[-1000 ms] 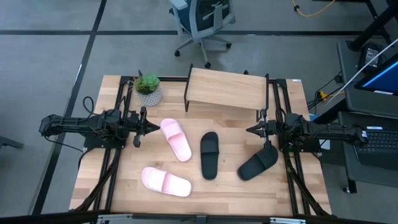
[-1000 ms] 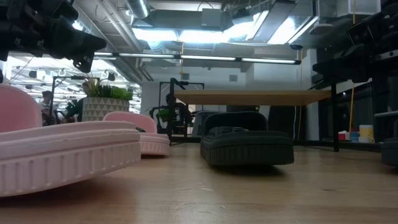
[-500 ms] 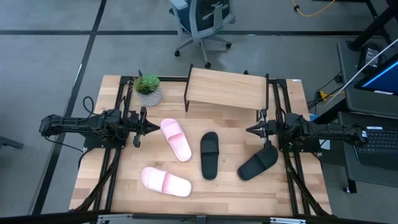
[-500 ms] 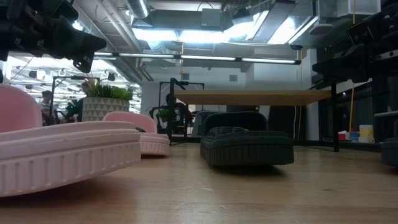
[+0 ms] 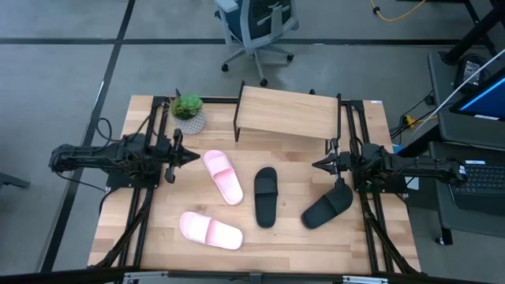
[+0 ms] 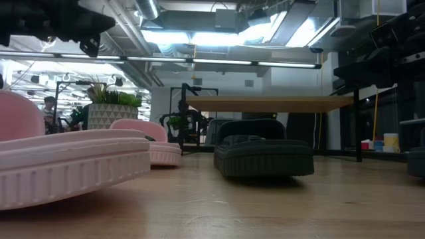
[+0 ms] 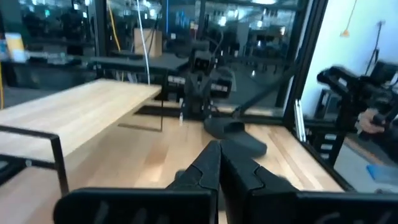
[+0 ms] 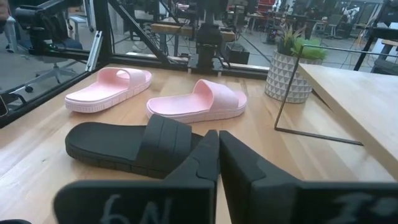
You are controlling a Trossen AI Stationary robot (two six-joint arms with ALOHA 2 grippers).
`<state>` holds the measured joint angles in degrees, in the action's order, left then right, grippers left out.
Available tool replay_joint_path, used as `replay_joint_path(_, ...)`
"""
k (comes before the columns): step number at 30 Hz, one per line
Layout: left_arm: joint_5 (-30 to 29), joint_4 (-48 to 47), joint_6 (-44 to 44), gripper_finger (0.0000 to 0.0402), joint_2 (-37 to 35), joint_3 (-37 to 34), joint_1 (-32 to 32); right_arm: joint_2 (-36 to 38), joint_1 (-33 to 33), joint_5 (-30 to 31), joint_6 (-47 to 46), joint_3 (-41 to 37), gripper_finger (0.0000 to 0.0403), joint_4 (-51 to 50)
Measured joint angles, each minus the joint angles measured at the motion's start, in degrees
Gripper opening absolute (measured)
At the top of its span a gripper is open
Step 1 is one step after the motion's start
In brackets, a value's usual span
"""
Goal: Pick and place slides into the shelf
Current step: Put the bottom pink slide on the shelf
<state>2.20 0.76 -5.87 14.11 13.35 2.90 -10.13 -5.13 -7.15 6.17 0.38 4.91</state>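
Four slides on the surface, none on the shelf yet.

Two pink slides lie left of center, one black slide in the middle, another just beside the right gripper. Left gripper hovers near the potted plant; both sets of jaws are closed on nothing. These look like light, bendy foam, so I'd pinch the wide strap. Pale wood surface, grey floor, office chair behind.

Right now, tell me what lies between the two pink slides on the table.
Nothing: in the high view only bare table separates the upper pink slide from the lower pink slide. They lie close but apart.
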Motion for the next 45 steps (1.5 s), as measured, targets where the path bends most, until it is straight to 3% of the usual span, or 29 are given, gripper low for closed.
replay_joint_path(12,1.06,-9.19,-10.97,0.0000,9.45,5.98,-6.73,0.00,0.01,-0.47,-0.07,0.02,0.0017,-0.02)
replay_joint_path(20,-6.98,-19.65,-22.17,0.0000,15.46,13.42,-15.29,0.02,0.01,-0.49,-0.11,0.00,0.0004,-0.05)
replay_joint_path(28,-11.35,-21.18,-29.37,0.0000,22.77,18.34,-24.41,0.01,0.01,-1.67,-0.13,0.01,0.0018,-0.11)
replay_joint_path(35,-17.31,-21.45,-40.26,0.0000,29.91,18.40,-32.63,0.00,0.03,-4.63,-0.16,0.00,0.0004,-0.10)
replay_joint_path(45,-21.77,-15.78,-56.94,0.0000,38.90,18.40,-43.90,0.01,0.03,-4.71,-3.56,0.00,0.0024,-0.09)
